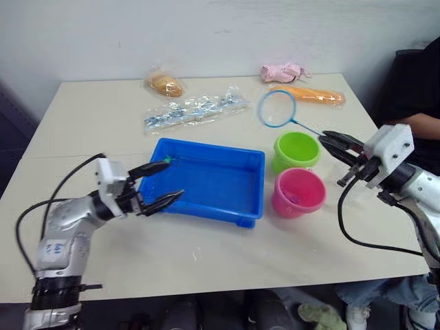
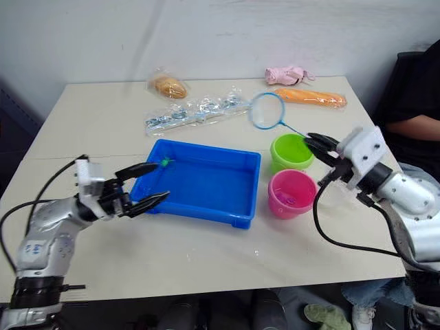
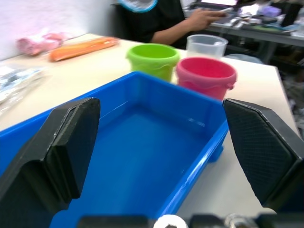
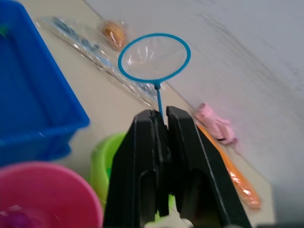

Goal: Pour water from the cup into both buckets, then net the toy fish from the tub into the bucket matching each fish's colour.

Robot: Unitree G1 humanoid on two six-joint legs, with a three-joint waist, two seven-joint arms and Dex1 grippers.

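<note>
Two buckets sit just beside the tub's (image 1: 206,180) right-hand end: the green bucket (image 1: 296,151) at about two o'clock from the tub's middle, the pink bucket (image 1: 298,192) at about four o'clock, the pair touching or nearly so. The right gripper (image 1: 335,143) is clamped on the net's thin handle, and the net (image 1: 278,108) is held out with its blue hoop over the table toward eleven o'clock from the green bucket. The left gripper (image 1: 159,183) hovers at the tub's left end, at nine o'clock from its middle, with its jaws spread wide and nothing between them.

One green fish (image 1: 167,160) lies in the tub's far left corner, close to the upper left finger; the head views pick it out, and the right wrist view catches it as a green speck at the tub's edge. The left wrist view adds the clear cup (image 3: 206,45), standing behind the pink bucket on the side away from the tub, and a person's hand (image 3: 205,18) at a desk beyond the table. The right wrist view looks into the pink bucket and finds something dark pink at its bottom, too blurred to name.

Along the table's far side lie a clear plastic wrapper with a blue-and-white pattern, a bagged bun (image 1: 165,84), a pink soft toy (image 1: 282,71) and an orange baguette in a clear wrapper. No writing can be read on anything.
</note>
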